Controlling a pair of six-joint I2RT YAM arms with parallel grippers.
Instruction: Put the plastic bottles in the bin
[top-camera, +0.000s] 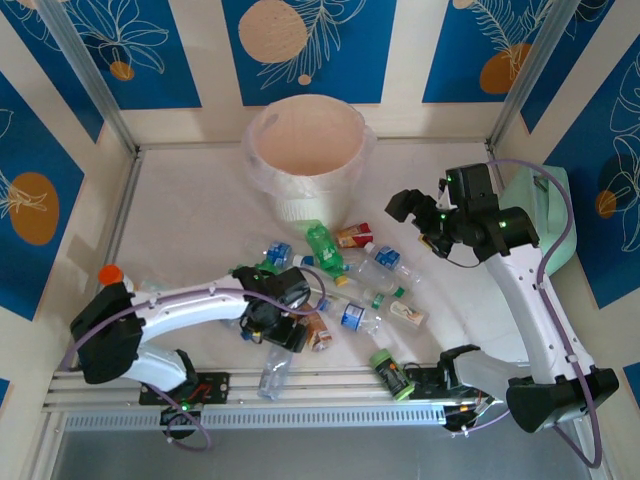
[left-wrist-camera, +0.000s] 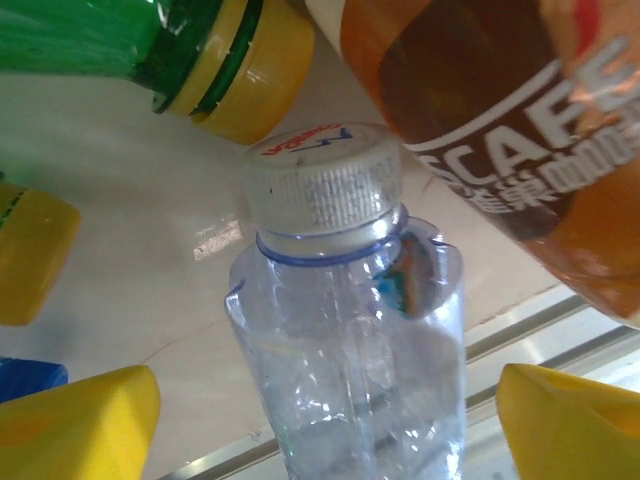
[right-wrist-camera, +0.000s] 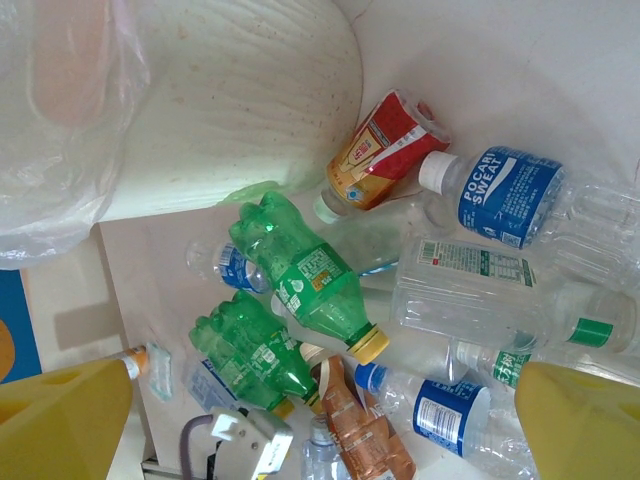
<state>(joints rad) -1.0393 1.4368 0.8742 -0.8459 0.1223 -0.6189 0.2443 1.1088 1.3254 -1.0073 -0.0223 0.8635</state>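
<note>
A clear white-capped plastic bottle (left-wrist-camera: 345, 330) is straddled by released left jaws, right jaws likewise released; clenching is needed next.

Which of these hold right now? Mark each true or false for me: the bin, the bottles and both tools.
1. The bin stands upright on the table. True.
2. The left tool hangs above the bin. False: it is down at the bottles, its fingers open either side of a clear white-capped bottle.
3. The right tool is open and empty. True.
4. Every bottle is in the bin. False: a pile of bottles lies on the table in front of it.
</note>
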